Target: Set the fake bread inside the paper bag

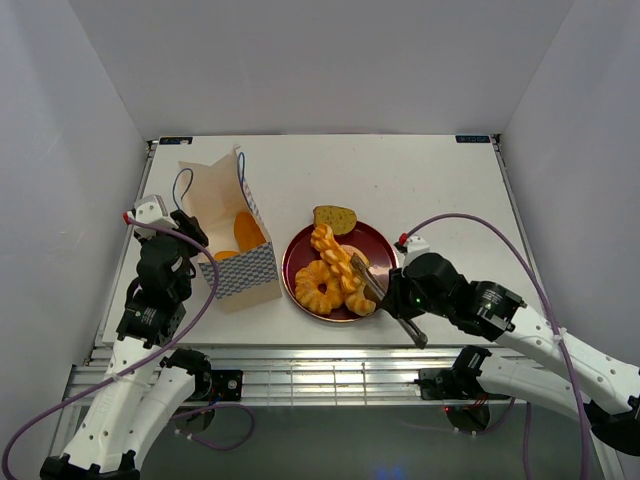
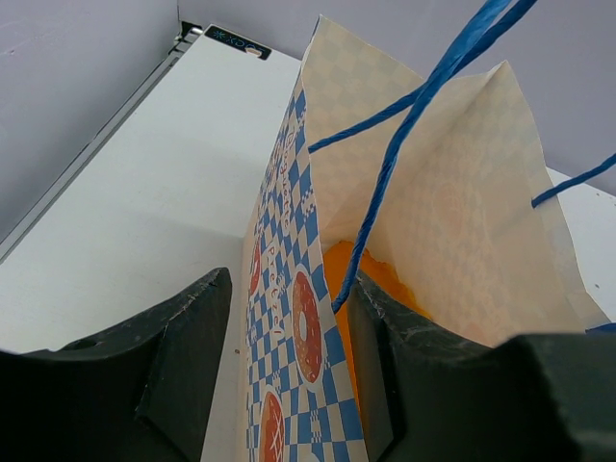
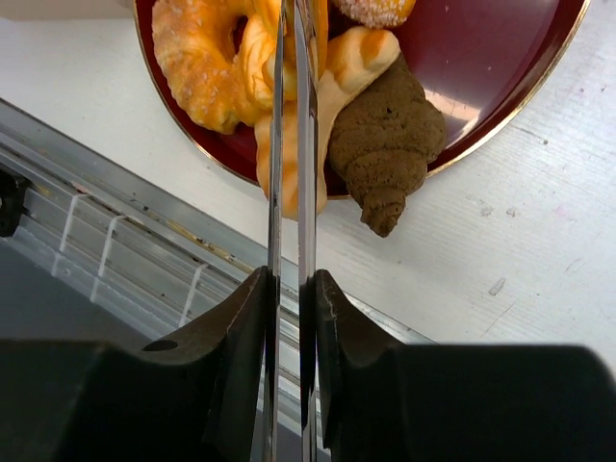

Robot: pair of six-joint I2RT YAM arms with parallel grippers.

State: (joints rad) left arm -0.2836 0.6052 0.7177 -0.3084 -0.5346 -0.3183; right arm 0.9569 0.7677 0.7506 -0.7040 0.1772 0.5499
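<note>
White table (image 1: 420,190), grey walls on three sides. We noted the bag (image 1: 245,270) standing open at the left with two orange pieces of bread (image 1: 243,232) already inside; the rest was heaped on the plate (image 1: 378,243) just right of it. Left gripper (image 2: 291,279) had its fingers apart, one on each side of the bag's checked wall; we could not tell whether they pinched it. Right gripper (image 3: 289,289) was clamped on tongs (image 3: 306,115), whose blades were nearly together with the tips in the pile. Risks as we judged them: glossy bread could squirt from such thin blades on the lift. The croissant (image 3: 390,144), hanging over the plate's near rim, could be nudged onto the table. The blades might drag the plate itself. The light bag could tip or slide if the left hold proved loose. The cords (image 2: 404,135) crossing its mouth could snag the tongs coming in.
</note>
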